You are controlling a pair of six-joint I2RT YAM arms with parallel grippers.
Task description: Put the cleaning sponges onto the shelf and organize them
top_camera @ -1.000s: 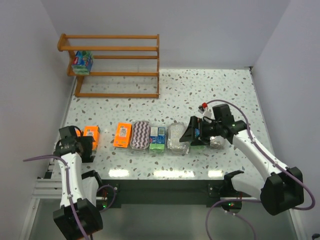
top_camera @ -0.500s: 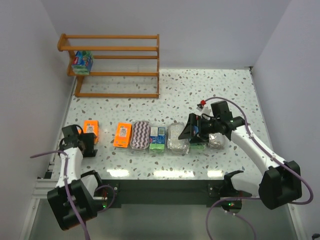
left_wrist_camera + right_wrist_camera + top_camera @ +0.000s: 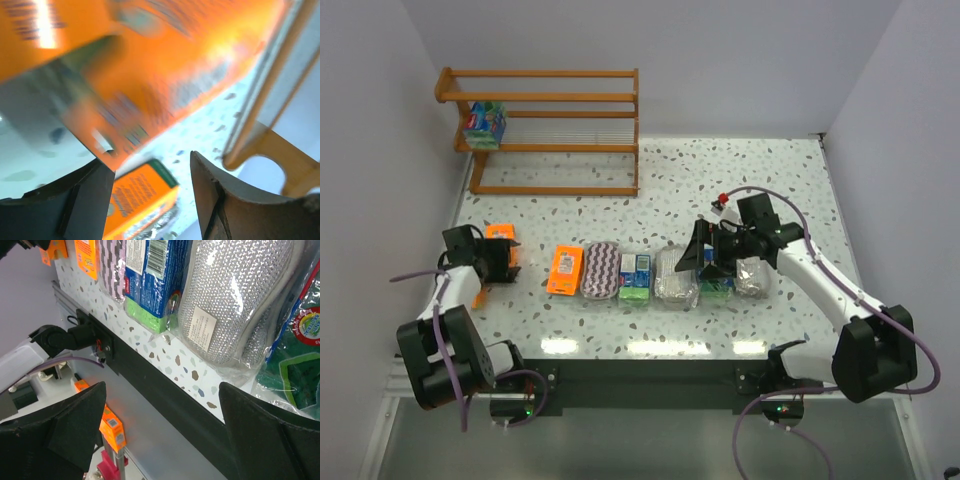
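The shelf (image 3: 560,97) holds one wrapped sponge (image 3: 485,124). The left end effector (image 3: 498,258) is part open by an orange pack (image 3: 500,234); the right end effector (image 3: 708,262) is spread wide; other packs lie on the desk (image 3: 770,180).

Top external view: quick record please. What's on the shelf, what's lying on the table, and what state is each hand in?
shelf: one blue-green pack, middle tier, left end
table row, left to right: orange pack, purple zigzag pad, blue-green block, grey-white pad, green-blue pack, second grey pad
left hand: part open by a second orange pack, left of the row
right hand: open, over the green-blue pack
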